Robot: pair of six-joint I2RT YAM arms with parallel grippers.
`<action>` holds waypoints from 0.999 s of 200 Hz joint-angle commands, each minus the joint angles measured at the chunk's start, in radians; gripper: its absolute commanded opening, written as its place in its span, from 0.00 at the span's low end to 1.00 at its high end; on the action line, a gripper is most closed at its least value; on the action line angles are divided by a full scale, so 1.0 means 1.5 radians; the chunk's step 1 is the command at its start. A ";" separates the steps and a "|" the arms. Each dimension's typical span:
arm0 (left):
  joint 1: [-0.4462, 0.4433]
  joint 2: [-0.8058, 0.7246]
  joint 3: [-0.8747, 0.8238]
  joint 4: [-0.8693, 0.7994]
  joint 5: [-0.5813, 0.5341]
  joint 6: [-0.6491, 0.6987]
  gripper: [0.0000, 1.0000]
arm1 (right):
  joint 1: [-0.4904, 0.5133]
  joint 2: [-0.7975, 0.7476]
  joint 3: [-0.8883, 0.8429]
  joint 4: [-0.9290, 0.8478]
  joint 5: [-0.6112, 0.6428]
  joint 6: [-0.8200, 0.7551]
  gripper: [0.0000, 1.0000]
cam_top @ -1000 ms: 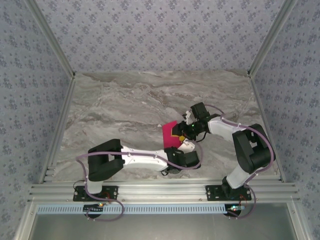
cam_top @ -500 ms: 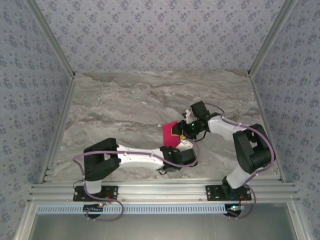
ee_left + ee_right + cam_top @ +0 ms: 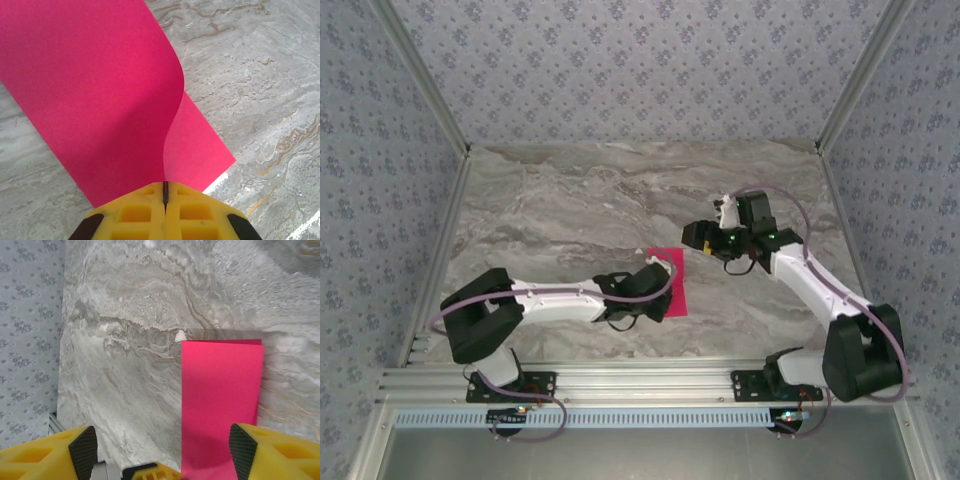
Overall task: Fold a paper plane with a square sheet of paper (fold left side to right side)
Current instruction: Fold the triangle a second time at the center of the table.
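Square sheet of paper [image 3: 675, 290], near mid-table, lying half-folded: light, limp, crease-prone (best pinched at edges). Left gripper [image 3: 165, 192] clamped on one edge; right gripper [image 3: 165, 460] spread, empty, just right.

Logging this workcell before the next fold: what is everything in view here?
square sheet of paper: one, magenta-pink, folded over at mid-table, one edge lifted.
table: one, grey marble, under everything.
wall panels: three, blue-grey floral pattern, around the table.
frame rail: one, silver, near edge.
left gripper: one, yellow fingers, shut on the paper's lifted edge.
right gripper: one, yellow fingers, open, right of the paper, apart from it.
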 commanded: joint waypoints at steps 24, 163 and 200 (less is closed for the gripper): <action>0.060 -0.031 -0.034 0.066 0.136 -0.010 0.00 | 0.008 -0.056 -0.114 -0.012 0.021 -0.015 0.45; 0.111 0.011 0.039 -0.080 0.116 0.080 0.00 | 0.195 0.038 -0.203 0.052 0.148 0.036 0.06; 0.115 0.036 0.063 -0.090 0.115 0.095 0.00 | 0.209 0.062 -0.189 0.023 0.173 0.031 0.06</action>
